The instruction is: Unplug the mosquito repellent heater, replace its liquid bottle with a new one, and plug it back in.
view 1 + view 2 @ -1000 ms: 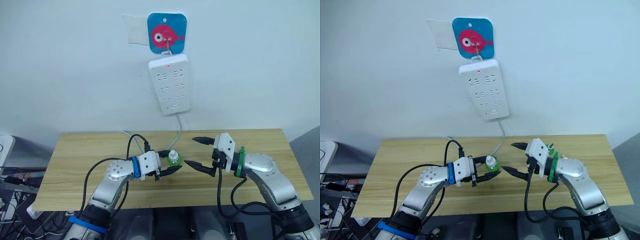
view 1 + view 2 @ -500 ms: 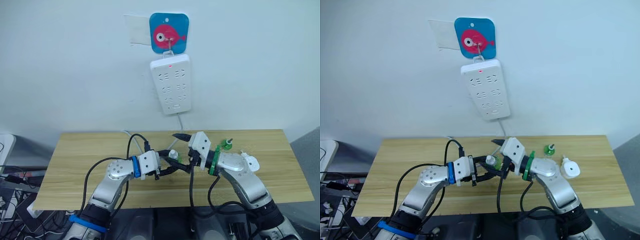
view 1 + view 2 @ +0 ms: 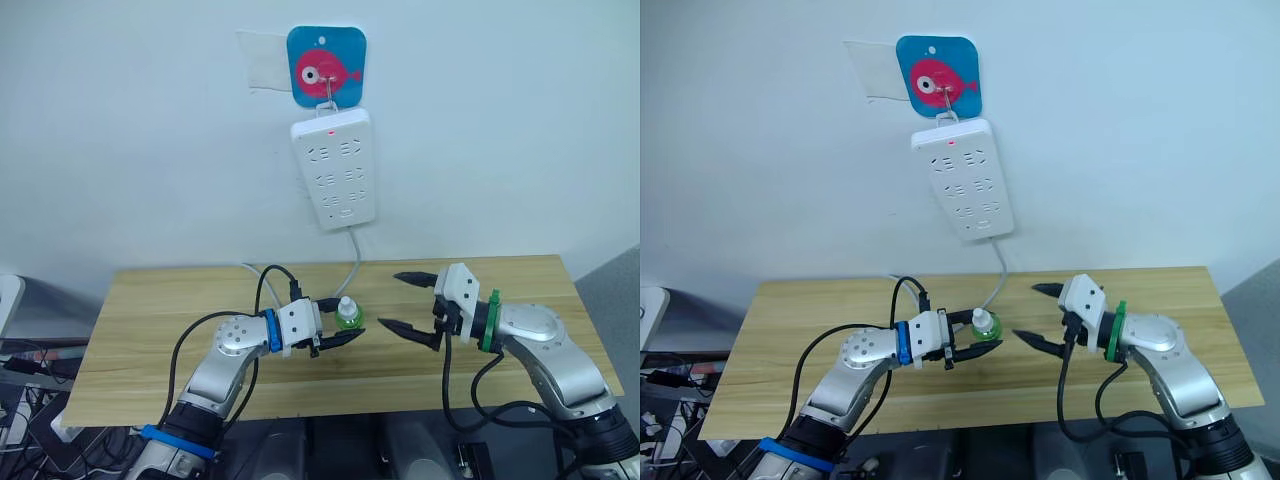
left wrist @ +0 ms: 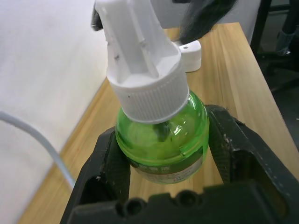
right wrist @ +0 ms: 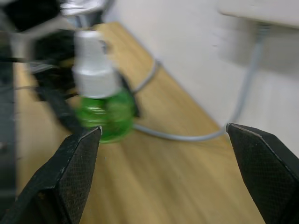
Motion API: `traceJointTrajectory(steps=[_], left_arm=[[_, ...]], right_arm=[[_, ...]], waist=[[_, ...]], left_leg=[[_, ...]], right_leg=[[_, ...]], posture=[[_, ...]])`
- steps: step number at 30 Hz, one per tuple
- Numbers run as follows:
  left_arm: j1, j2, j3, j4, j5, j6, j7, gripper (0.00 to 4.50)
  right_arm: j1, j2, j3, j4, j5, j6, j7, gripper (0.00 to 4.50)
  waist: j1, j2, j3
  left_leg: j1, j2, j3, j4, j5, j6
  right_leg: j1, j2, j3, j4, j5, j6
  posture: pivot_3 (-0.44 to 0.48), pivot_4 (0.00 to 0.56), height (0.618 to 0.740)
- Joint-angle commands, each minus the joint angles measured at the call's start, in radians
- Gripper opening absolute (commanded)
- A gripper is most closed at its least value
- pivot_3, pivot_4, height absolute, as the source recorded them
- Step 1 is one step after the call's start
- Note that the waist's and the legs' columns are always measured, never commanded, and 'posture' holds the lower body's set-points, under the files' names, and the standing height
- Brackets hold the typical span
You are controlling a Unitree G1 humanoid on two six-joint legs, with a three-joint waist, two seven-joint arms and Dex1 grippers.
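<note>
The new one [image 3: 347,319], a small green bottle with a white screw cap, stands upright over the middle of the wooden table [image 3: 170,310]. My left gripper [image 3: 345,321] is shut on its green body, one black finger [image 4: 110,163] on each side. My right gripper [image 3: 391,300] hovers open a short way to the bottle's right, fingertips pointing at it and apart from it. In the left wrist view the white mosquito repellent heater [image 4: 189,50] lies on the table beyond the bottle. In the head views the old liquid bottle is hidden.
A long white power strip [image 3: 335,170] with a red light hangs on the wall from a blue fish hook [image 3: 325,67]. Its grey cable [image 3: 355,262] drops to the table behind the bottle. Dark cables run along my left arm.
Half a second ago my right gripper was up against the capped bottle; it has drawn back to the right, open. My left gripper still holds the bottle, cap on. The camera shifted slightly.
</note>
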Motion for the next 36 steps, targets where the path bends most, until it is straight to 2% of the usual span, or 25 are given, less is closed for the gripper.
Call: traceJointTrajectory(steps=[1, 8, 12, 15, 22, 23, 24, 30, 36], left_arm=[[0.010, 0.005, -0.003, -0.025, -0.008, -0.021, -0.011, 2.24], [0.018, 0.011, -0.005, -0.042, -0.008, -0.016, -0.017, 2.24], [0.023, 0.015, -0.006, -0.051, -0.006, -0.017, -0.020, 2.24], [0.032, 0.019, -0.008, -0.057, -0.004, -0.019, -0.021, 2.24], [0.033, 0.012, -0.013, -0.061, -0.002, -0.023, -0.016, 2.24], [0.032, 0.011, -0.015, -0.061, -0.001, -0.024, -0.015, 2.24], [0.031, 0.011, -0.015, -0.061, 0.000, -0.024, -0.015, 2.24], [0.028, 0.014, -0.015, -0.056, 0.000, -0.030, -0.014, 2.24], [0.041, 0.022, -0.013, -0.049, -0.001, -0.037, -0.018, 2.24]], right_arm=[[-0.006, 0.034, 0.042, -0.094, 0.066, 0.055, 0.015, 4.48], [-0.060, 0.176, 0.127, -0.102, 0.026, 0.087, -0.090, 4.48], [-0.066, 0.200, 0.131, -0.095, 0.028, 0.086, -0.099, 4.48], [-0.059, 0.189, 0.133, -0.096, 0.029, 0.075, -0.080, 3.66], [-0.045, 0.157, 0.170, -0.096, -0.026, 0.024, -0.061, 1.05], [-0.044, 0.160, 0.174, -0.097, -0.029, 0.024, -0.065, 0.57], [-0.044, 0.162, 0.178, -0.097, -0.033, 0.025, -0.067, 0.29], [-0.044, 0.166, 0.170, -0.106, -0.030, 0.024, -0.066, 0.19], [-0.046, 0.149, 0.106, -0.200, 0.073, 0.078, -0.053, 0.19]], waist=[[0.000, 0.000, 0.000], [0.003, 0.000, 0.000], [0.005, 0.000, 0.000], [0.005, 0.000, 0.000], [0.005, 0.000, 0.000], [0.005, 0.000, 0.000], [0.005, 0.000, 0.000], [0.005, 0.000, 0.000], [0.005, 0.000, 0.000]], left_leg=[[0.000, 0.000, 0.000, 0.000, 0.000, 0.000], [0.000, -0.001, -0.001, 0.000, 0.000, 0.000], [0.000, -0.001, -0.001, 0.000, 0.000, -0.001], [0.000, -0.001, -0.001, 0.000, 0.000, -0.001], [0.000, -0.001, -0.001, 0.000, 0.001, -0.001], [0.000, -0.001, -0.001, 0.000, 0.001, -0.002], [0.000, -0.001, -0.001, 0.000, 0.001, -0.002], [0.000, -0.001, -0.001, 0.000, 0.002, -0.003], [0.000, -0.001, -0.001, 0.000, 0.002, -0.003]], right_leg=[[0.000, 0.000, 0.000, 0.000, 0.000, 0.000], [0.000, -0.001, 0.000, 0.000, 0.000, 0.000], [0.000, -0.001, 0.000, 0.000, 0.000, 0.000], [0.000, -0.001, 0.000, 0.000, 0.000, 0.000], [0.000, -0.001, 0.000, 0.000, 0.000, 0.000], [0.000, -0.001, 0.000, 0.000, 0.000, 0.000], [0.000, -0.001, 0.000, 0.000, 0.000, 0.000], [0.000, -0.001, 0.000, 0.000, 0.000, 0.000], [0.000, -0.001, 0.000, 0.000, 0.000, 0.000]], posture=[[-0.077, 0.261, 0.740], [-0.058, 0.259, 0.740], [-0.058, 0.259, 0.740], [-0.058, 0.259, 0.740], [-0.048, 0.239, 0.740], [-0.046, 0.232, 0.740], [-0.046, 0.232, 0.740], [-0.043, 0.230, 0.740], [-0.043, 0.230, 0.740]])
